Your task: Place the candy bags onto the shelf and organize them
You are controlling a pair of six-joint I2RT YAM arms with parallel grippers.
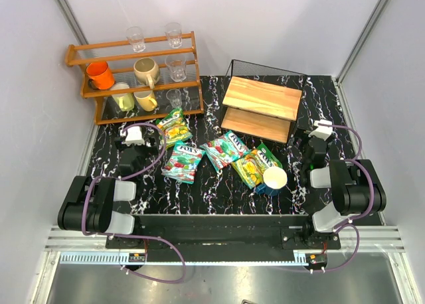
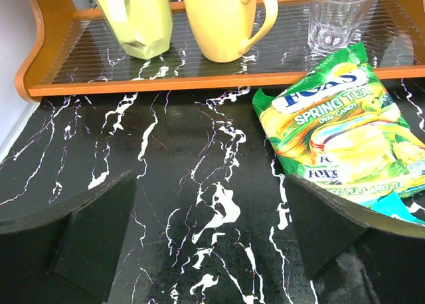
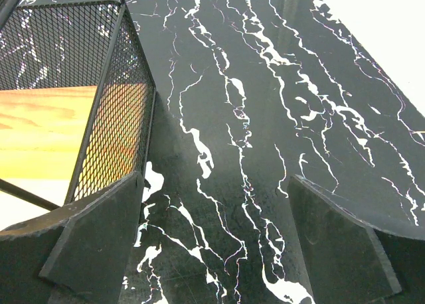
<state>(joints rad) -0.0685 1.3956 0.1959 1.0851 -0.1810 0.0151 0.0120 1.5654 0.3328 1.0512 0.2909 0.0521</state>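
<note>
Candy bags [image 1: 183,162]: all four lie flat on the worktop [image 1: 199,198], in front of the shelf [image 1: 261,108] and off to its left, none on a board yet. So I judge the first pick is the step in hand, not yet begun. My left claw [image 2: 209,204] hovers left of the shelf, spread wide and holding nothing. A yellow-green bag [image 2: 342,135] lies just beside it on the shelf side. My right claw [image 3: 216,211], equally wide and empty, sits by the shelf's right end. The next move calls for lowering the left claw over that bag and pinching an edge; the glossy film may slip. A cup [image 1: 273,178] in front of the shelf covers one bag's corner. The yellow-green bag runs off my wrist view, and the shelf's lower board is partly hidden under the upper.
</note>
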